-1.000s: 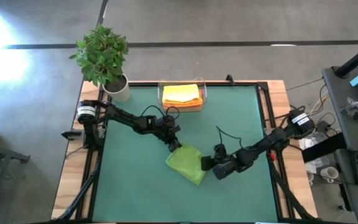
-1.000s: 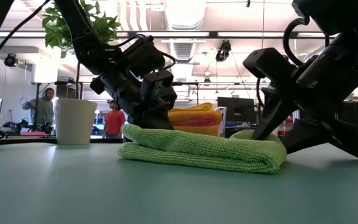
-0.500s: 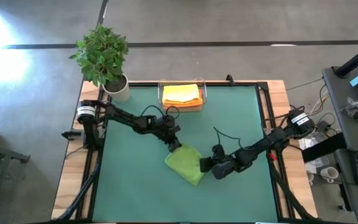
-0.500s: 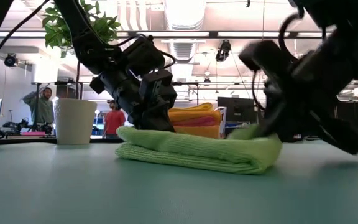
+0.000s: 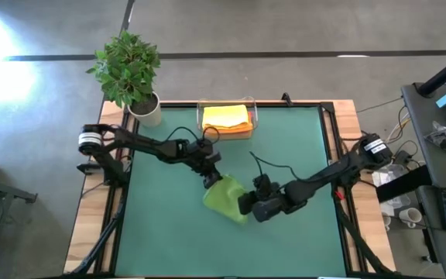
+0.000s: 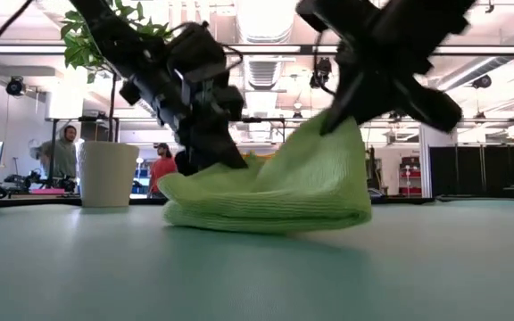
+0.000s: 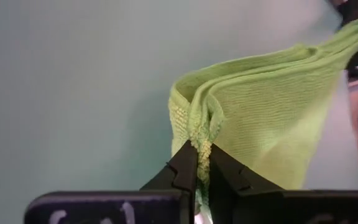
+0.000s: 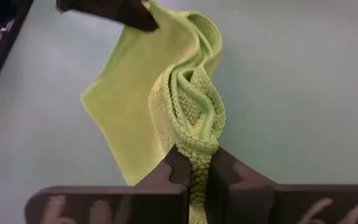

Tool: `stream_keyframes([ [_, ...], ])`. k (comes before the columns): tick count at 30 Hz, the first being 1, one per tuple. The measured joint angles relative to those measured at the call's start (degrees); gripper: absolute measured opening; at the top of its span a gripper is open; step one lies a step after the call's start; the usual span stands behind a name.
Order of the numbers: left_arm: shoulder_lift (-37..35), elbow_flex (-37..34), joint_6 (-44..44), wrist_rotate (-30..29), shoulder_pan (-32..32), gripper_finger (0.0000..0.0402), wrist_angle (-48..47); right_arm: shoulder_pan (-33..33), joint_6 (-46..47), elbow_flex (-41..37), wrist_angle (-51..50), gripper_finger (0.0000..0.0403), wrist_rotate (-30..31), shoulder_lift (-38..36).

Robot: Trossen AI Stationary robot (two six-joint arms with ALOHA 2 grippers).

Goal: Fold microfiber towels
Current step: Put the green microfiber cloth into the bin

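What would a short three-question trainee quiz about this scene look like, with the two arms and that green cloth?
1. True or false: the soft green microfiber towel lies flat and untouched on the dark green table mat.
2. Which grippers are shut on the green towel? A) left gripper only B) right gripper only C) both
3. Fill in: the clear plastic tray at the mat's far edge holds folded cloths, the top one coloured ____.

Key: 1 false, since one edge is raised off the mat in the low view. 2 C. 3 yellow.
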Motion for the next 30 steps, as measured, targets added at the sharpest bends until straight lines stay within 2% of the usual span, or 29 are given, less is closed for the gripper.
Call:
stream_keyframes([
  [8,-8.88,-0.21,1.06,-5.81,0.11,0.0005,-1.27,-5.83,-5.09,10.37,-16.49,0.0009,0.44,-0.36],
  [13,-15.47,0.06,3.7,-13.48,0.15,0.0005,-5.59,-9.68,-12.93,15.23,-17.69,0.0009,0.41,-0.68],
  [20,-21.82,0.27,4.42,-19.92,1.08,0.0005,-5.51,-16.17,-25.06,21.63,-19.55,0.0009,-1.03,-0.7],
  [30,-22.77,0.38,6.03,-26.55,3.84,0.0005,-4.14,-24.6,-38.72,26.47,-19.46,0.0009,-5.77,-0.7],
])
